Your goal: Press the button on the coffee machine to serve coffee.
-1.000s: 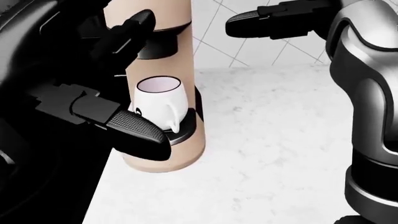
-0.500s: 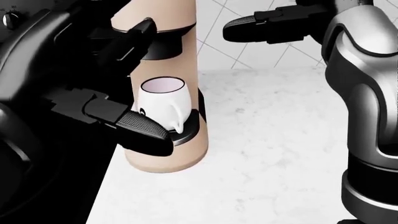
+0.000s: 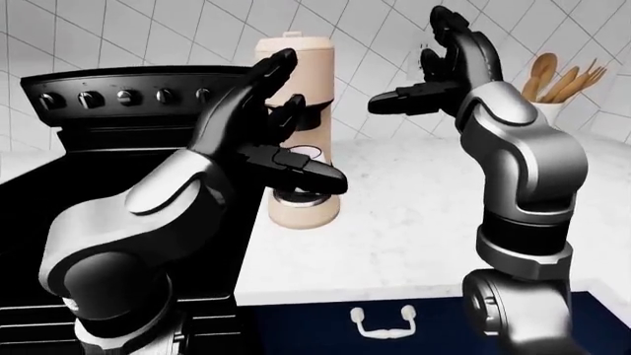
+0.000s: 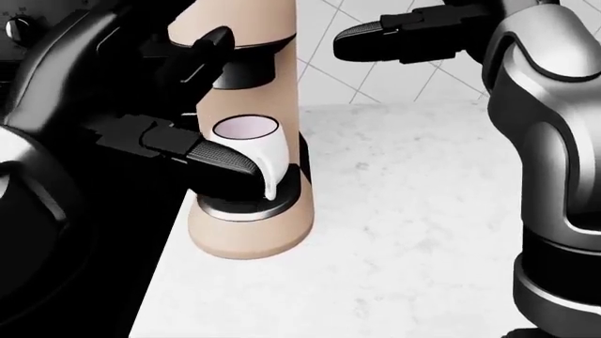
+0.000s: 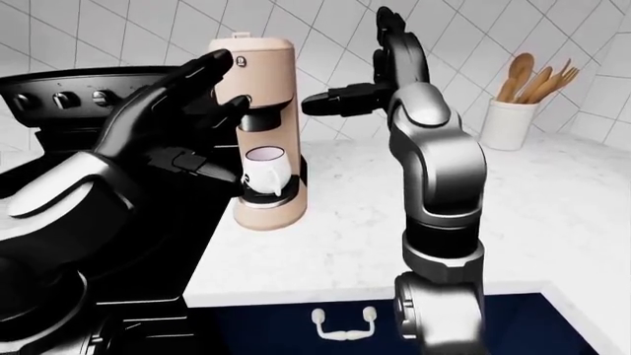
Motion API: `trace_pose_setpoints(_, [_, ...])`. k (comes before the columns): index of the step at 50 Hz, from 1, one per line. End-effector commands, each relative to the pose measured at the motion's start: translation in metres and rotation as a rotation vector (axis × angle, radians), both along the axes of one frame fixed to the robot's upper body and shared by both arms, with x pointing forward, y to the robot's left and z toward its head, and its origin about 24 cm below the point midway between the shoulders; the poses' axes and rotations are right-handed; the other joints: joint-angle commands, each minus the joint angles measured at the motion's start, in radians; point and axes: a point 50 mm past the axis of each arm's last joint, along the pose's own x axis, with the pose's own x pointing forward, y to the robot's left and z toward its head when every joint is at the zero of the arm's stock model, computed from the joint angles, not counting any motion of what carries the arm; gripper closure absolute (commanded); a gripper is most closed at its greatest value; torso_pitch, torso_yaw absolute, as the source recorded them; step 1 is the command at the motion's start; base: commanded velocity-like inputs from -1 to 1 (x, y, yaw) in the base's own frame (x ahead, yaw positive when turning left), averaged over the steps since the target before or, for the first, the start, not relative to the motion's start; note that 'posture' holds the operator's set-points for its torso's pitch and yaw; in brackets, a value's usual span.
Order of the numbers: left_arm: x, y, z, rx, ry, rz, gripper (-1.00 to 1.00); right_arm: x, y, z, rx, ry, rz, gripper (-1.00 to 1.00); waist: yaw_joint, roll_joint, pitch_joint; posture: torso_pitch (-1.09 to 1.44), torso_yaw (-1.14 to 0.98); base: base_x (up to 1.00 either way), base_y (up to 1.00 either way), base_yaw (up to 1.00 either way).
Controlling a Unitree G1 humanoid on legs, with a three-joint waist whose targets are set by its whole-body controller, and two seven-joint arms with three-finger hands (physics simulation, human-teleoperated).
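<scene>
Left hand [image 5: 183,122], black three-fingered: fingers spread, gripping nothing. In the right-eye view the upper fingers reach up toward the top of the tall beige cylindrical coffee machine [image 5: 264,133]; the thumb [image 4: 220,165] lies low, just left of the white ceramic cup [image 5: 268,166] under the spout. In the head view the thumb covers the cup's lower left side; contact cannot be told.

Right hand [image 5: 379,74], black: also spread and empty, raised to the right of the machine's top, fingers pointing up, thumb pointing left toward the machine, apart from it.

Coffee machine: upright, long axis vertical, on the white speckled stone counter [image 5: 552,200] at its left edge, just beside the black stove [image 3: 109,103] with its row of knobs. A small round white button [image 5: 242,61] sits near the top of the machine, on the side facing the camera. Cup stands upright on the dark round drip tray, mouth up, handle toward the view's bottom right.

Right of the views: white crock holding wooden utensils [image 5: 523,100], well apart. Below the counter edge, dark blue drawer front with white handle [image 5: 343,324].
</scene>
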Motion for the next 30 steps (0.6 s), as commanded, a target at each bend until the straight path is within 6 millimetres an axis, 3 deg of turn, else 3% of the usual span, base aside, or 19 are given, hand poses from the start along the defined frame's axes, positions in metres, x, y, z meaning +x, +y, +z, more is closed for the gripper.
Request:
trace_pose_setpoints(1, [-0.001,0.002,0.011,-0.029,-0.054,0.018,-1.00,-0.005,0.000,0.019,0.000,-0.086,0.001,-1.00,0.000,-0.002,-0.007,-0.49,0.00,0.00,0.00,0.00])
trace_pose_setpoints(30, [0.026,0.003,0.003,-0.040,-0.039,0.040,-1.00,-0.003,0.003,0.015,0.008,-0.084,0.006,-1.00,-0.002,-0.010,-0.011,-0.49,0.00,0.00,0.00,0.00])
